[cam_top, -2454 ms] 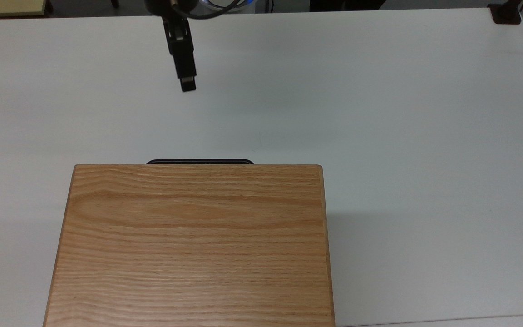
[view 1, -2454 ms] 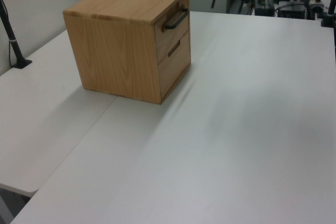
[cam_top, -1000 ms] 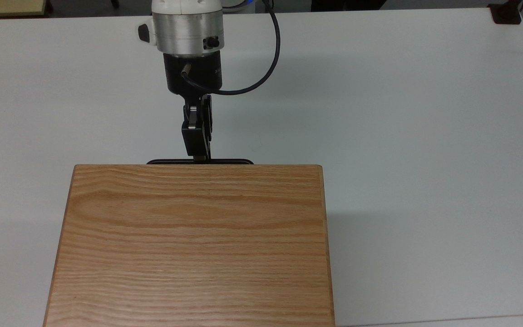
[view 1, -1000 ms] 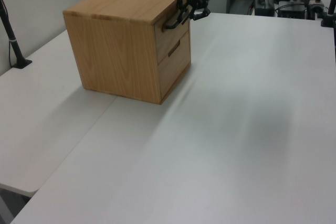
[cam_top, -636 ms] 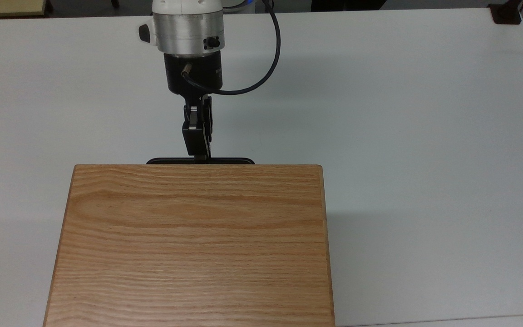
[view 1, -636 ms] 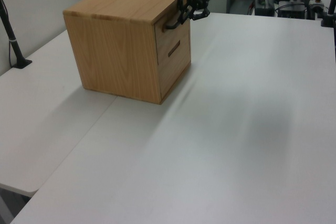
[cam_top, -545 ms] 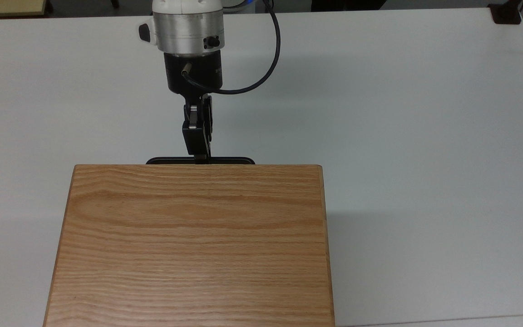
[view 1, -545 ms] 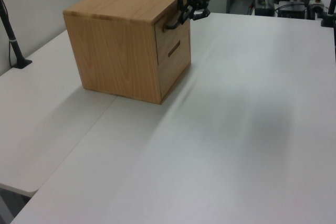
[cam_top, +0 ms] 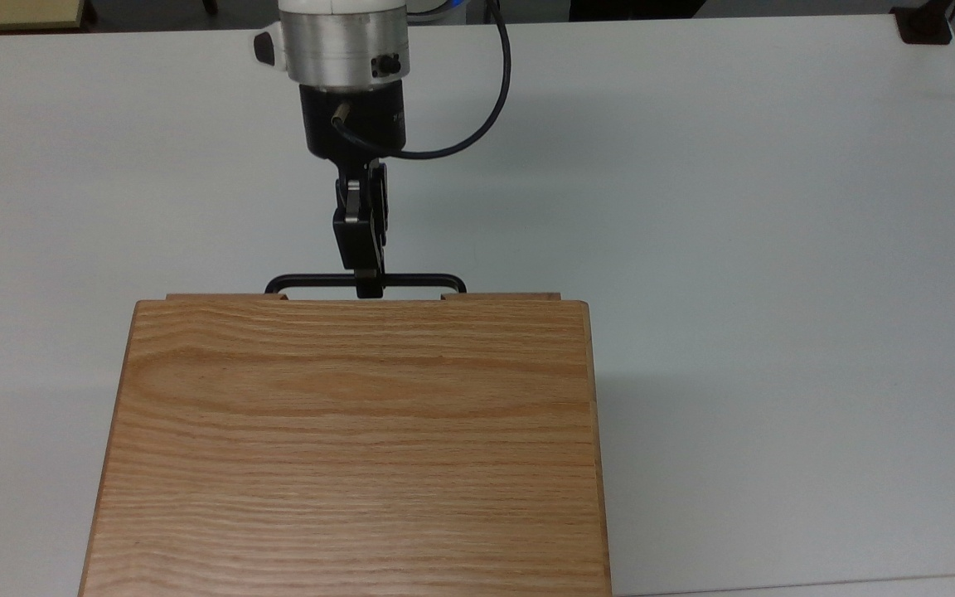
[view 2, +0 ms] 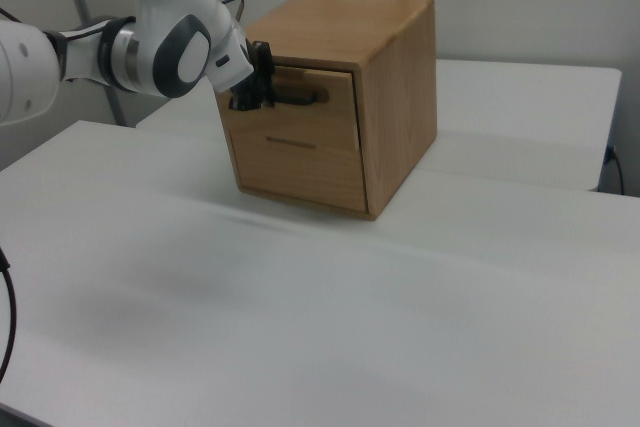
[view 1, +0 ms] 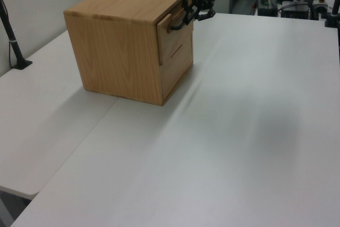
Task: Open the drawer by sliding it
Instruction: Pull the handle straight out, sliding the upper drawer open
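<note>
A white table [cam_top: 734, 207] fills most of the top view, and a large wooden cabinet [cam_top: 353, 448] stands on it in the lower left half of the frame; in the left view the cabinet [view 1: 114, 51] sits in the upper left, and in the right view [view 2: 395, 77] it sits at upper centre. The white and grey robot arm [view 2: 150, 42] comes in from the upper left of the right view and drops from the top edge of the top view [cam_top: 341, 41], with a black cable [cam_top: 477, 124] looping off to the top view's right. The drawer [cam_top: 494, 295] is the upper of two fronts on the cabinet and stands slightly out: in the top view a thin strip of its front panel shows just beyond the cabinet's upper edge, and in the left view the panel [view 1: 172, 30] juts a little past the cabinet face. Its black bar handle [cam_top: 411, 279] runs across just above that strip in the top view. The claw [cam_top: 368, 286] points down the frame onto the middle of the handle, its fingers pinched narrow around the bar, so the drawer lies directly below the claw in the top view. In the left view the claw [view 1: 187, 15] grips the handle [view 1: 178, 25] near the top centre, and in the right view it [view 2: 252, 97] meets the handle [view 2: 300, 98] at the drawer's left end.
</note>
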Controlling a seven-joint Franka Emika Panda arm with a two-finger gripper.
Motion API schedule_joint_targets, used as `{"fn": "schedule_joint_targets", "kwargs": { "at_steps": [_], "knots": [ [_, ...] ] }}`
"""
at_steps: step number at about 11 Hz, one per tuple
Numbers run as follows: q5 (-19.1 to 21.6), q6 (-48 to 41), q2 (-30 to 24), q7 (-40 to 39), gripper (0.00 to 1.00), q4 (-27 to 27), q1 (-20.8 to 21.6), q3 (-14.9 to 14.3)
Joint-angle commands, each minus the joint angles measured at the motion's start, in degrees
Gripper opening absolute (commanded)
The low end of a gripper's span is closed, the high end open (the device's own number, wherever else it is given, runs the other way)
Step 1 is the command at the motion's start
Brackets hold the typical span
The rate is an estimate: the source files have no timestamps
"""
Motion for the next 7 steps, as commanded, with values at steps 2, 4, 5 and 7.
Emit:
{"fn": "schedule_joint_targets", "kwargs": {
  "at_steps": [2, 4, 5, 7],
  "knots": [
    [-0.1, 0.6, -13.2, 1.0, 0.01, -16.2, 0.0, -0.3],
    [-0.1, 0.6, -20.2, 1.0, 0.01, -23.9, 0.0, -0.3],
    [-0.1, 0.3, -22.6, 0.9, 0.01, -26.1, -0.1, -0.3],
    [-0.1, -0.8, -25.5, 0.9, 0.03, -29.0, -0.9, -0.3]
  ]
}}
